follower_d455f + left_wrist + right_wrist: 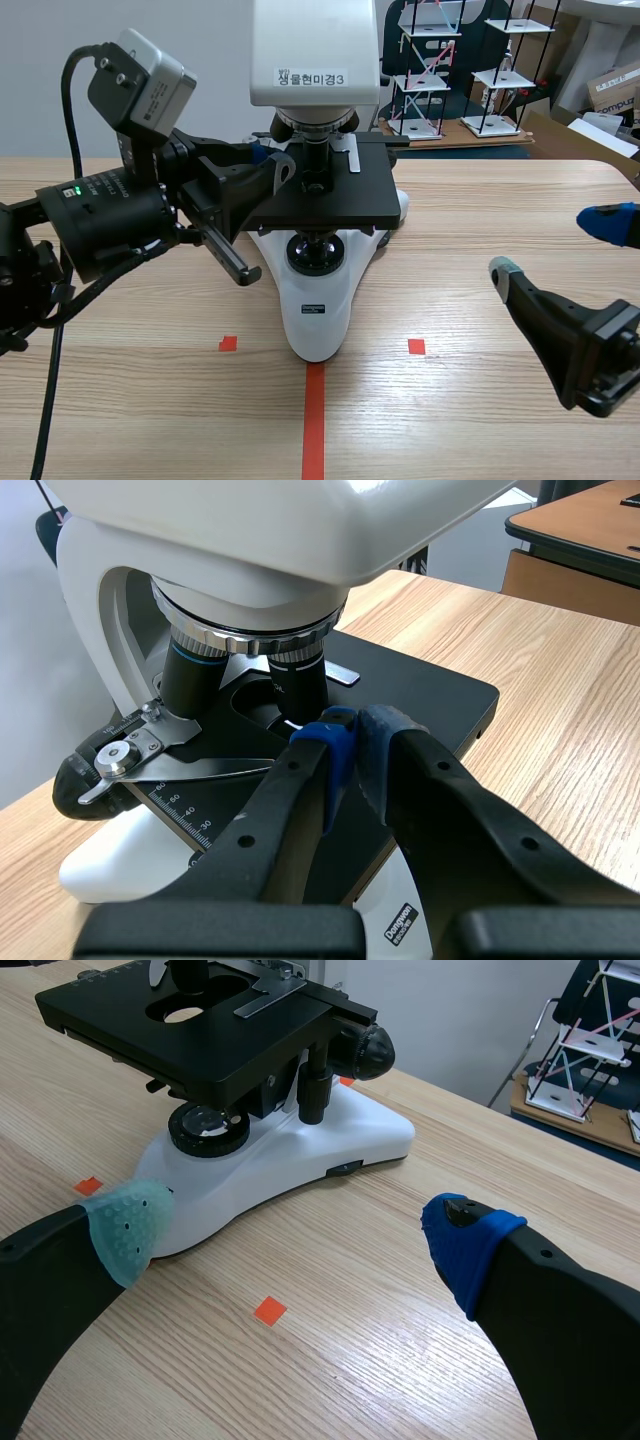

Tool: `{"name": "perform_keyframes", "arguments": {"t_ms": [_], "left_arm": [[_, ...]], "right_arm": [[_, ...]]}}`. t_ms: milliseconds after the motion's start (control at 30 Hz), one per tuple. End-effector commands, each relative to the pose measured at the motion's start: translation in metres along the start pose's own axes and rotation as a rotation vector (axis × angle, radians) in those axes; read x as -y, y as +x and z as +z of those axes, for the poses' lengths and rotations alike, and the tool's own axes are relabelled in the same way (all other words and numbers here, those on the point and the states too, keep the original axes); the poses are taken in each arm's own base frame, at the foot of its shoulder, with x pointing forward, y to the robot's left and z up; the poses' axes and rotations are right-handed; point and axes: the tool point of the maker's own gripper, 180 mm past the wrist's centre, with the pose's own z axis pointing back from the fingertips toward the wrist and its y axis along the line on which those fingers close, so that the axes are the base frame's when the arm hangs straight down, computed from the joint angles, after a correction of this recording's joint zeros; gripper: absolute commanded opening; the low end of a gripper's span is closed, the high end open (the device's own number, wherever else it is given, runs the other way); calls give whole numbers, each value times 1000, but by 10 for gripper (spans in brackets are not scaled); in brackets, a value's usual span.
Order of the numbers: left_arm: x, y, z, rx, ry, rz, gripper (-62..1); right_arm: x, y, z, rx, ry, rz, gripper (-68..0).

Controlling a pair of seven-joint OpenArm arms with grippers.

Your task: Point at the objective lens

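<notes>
Left gripper (355, 742): fingers closed together, nothing between them, blue pads touching. The tips sit over the black stage (440, 695), just left of the objective lens (298, 675) and aimed at it; cannot tell if they touch it. The lens hangs under the head of the white microscope (315, 310) at table centre, above the stage opening. Right gripper (298, 1235): fingers spread wide, empty, low over the table (470, 420), right of the microscope base and apart from it.

"현미경3" label on microscope head (314, 45), 50, 40, 30 on stage scale (182, 816), "compu" on box (612, 88)
</notes>
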Motion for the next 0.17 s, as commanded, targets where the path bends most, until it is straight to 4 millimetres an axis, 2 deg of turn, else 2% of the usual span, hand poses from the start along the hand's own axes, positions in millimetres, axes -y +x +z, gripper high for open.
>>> {"name": "perform_keyframes", "arguments": {"t_ms": [0, 133], "left_arm": [[-2, 9, 0, 28, 4, -4, -568], [-2, 9, 0, 27, 4, -4, -568]], "right_arm": [[2, 8, 0, 35, -7, -2, -126], [2, 8, 0, 35, -7, -2, -126]]}}
